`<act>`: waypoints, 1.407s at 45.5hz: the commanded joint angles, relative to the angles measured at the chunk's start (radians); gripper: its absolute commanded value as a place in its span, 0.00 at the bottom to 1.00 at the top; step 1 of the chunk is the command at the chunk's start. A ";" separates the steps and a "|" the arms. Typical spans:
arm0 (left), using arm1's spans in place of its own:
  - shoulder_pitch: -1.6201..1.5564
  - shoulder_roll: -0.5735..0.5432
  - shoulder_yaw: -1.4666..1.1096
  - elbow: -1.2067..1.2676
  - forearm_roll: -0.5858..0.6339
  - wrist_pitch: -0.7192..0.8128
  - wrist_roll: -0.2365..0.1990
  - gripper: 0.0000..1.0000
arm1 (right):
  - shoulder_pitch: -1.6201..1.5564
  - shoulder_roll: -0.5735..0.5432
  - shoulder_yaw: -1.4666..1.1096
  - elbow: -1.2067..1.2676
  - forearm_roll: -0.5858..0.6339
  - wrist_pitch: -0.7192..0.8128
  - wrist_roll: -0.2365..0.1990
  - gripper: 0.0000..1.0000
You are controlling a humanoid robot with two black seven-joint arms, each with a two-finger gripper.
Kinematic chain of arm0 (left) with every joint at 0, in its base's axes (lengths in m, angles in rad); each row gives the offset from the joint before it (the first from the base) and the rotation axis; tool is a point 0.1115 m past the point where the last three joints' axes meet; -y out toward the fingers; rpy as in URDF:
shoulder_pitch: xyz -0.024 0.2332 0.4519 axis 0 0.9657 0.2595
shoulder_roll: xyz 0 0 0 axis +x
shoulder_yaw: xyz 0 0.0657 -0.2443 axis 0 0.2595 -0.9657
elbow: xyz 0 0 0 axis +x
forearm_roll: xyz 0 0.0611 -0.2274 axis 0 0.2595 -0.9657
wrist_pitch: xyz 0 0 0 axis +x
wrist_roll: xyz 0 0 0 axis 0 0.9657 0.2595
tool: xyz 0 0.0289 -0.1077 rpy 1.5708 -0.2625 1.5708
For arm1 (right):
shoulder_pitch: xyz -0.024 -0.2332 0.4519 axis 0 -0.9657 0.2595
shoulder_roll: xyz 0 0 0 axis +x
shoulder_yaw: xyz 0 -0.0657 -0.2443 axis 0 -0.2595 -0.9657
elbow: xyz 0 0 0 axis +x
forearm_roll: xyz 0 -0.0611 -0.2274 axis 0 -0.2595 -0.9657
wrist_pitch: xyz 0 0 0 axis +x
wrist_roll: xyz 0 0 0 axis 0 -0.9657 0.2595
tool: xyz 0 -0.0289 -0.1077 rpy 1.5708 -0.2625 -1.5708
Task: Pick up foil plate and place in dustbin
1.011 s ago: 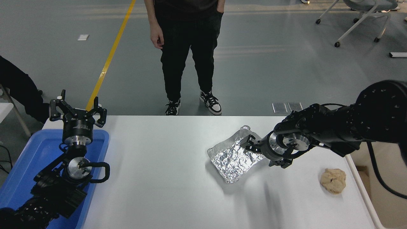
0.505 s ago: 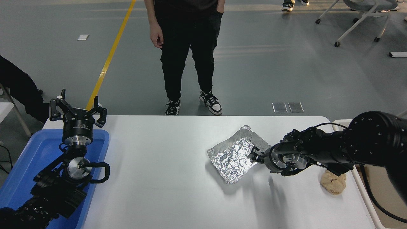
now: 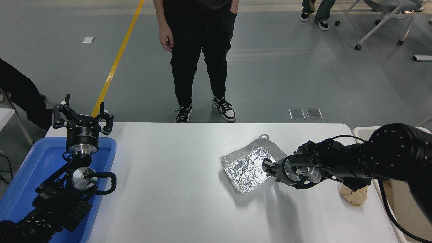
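The foil plate (image 3: 248, 165) lies on the white table (image 3: 168, 185), right of the middle, shiny and crinkled. My right gripper (image 3: 268, 166) comes in from the right, low over the table, and its fingers are closed on the plate's right rim. The plate still rests on the table. The cream dustbin (image 3: 362, 129) stands past the table's right edge, mostly hidden behind my right arm. My left gripper (image 3: 82, 116) is parked open at the lower left, pointing up over the blue tray.
A crumpled tan paper ball (image 3: 354, 198) lies near the table's right edge, partly under my right arm. A blue tray (image 3: 30, 165) sits at the left. A person (image 3: 197, 50) stands at the far side. An office chair (image 3: 381, 20) is on the floor behind.
My right gripper came down from above the plate's far right edge to table height and closed on the right rim. The plate shifted slightly. The left arm has not moved.
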 commanded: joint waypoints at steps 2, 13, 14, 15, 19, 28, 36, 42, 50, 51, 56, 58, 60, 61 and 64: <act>0.000 0.000 0.000 0.000 0.000 0.000 0.000 0.99 | -0.004 0.000 0.010 0.007 0.001 0.008 0.001 0.14; 0.000 0.000 0.000 0.000 0.000 -0.002 0.000 0.99 | 0.005 0.000 0.012 0.016 0.003 0.016 0.004 0.00; 0.000 0.000 0.000 0.000 0.000 -0.002 0.000 0.99 | 0.006 0.000 0.010 0.019 0.003 0.016 0.004 0.00; 0.000 0.000 0.000 0.000 0.000 -0.002 0.000 0.99 | 0.011 0.000 0.010 0.024 0.003 0.018 0.004 0.00; 0.000 0.000 0.000 0.000 0.000 0.000 0.000 0.99 | 0.037 0.000 0.009 0.059 0.003 0.018 0.004 0.00; 0.000 0.002 0.000 0.000 0.000 -0.002 0.000 0.99 | 0.195 0.000 -0.057 0.234 0.001 0.019 0.005 0.00; 0.000 0.002 0.000 0.000 0.000 0.000 0.000 0.99 | 0.420 0.000 -0.114 0.435 -0.003 0.019 0.004 0.00; 0.000 0.002 0.000 0.000 0.000 -0.002 0.000 0.99 | 0.609 -0.069 -0.140 0.565 -0.005 0.045 0.004 0.00; 0.000 0.002 0.000 0.000 0.000 -0.002 0.000 0.99 | 0.885 -0.170 -0.184 0.626 -0.008 0.234 0.002 0.00; 0.000 0.002 0.000 0.000 0.000 0.000 0.000 0.99 | 0.917 -0.182 -0.189 0.628 -0.009 0.257 0.002 0.00; 0.000 0.002 0.000 0.000 0.000 0.000 0.000 0.99 | 1.061 -0.225 -0.212 0.654 -0.025 0.341 0.001 0.00; 0.000 0.002 0.000 0.000 -0.002 0.000 0.000 0.99 | 1.109 -0.235 -0.227 0.671 -0.034 0.367 0.001 0.00; 0.000 0.002 0.000 0.000 -0.002 0.000 -0.001 0.99 | 1.153 -0.238 -0.241 0.686 -0.049 0.392 0.001 0.00; 0.000 0.002 0.000 0.001 -0.002 0.000 -0.001 0.99 | 1.172 -0.238 -0.244 0.691 -0.057 0.402 0.001 0.00; 0.000 0.002 0.000 0.000 -0.003 0.000 -0.001 0.99 | 1.210 -0.241 -0.249 0.700 -0.071 0.427 0.001 0.00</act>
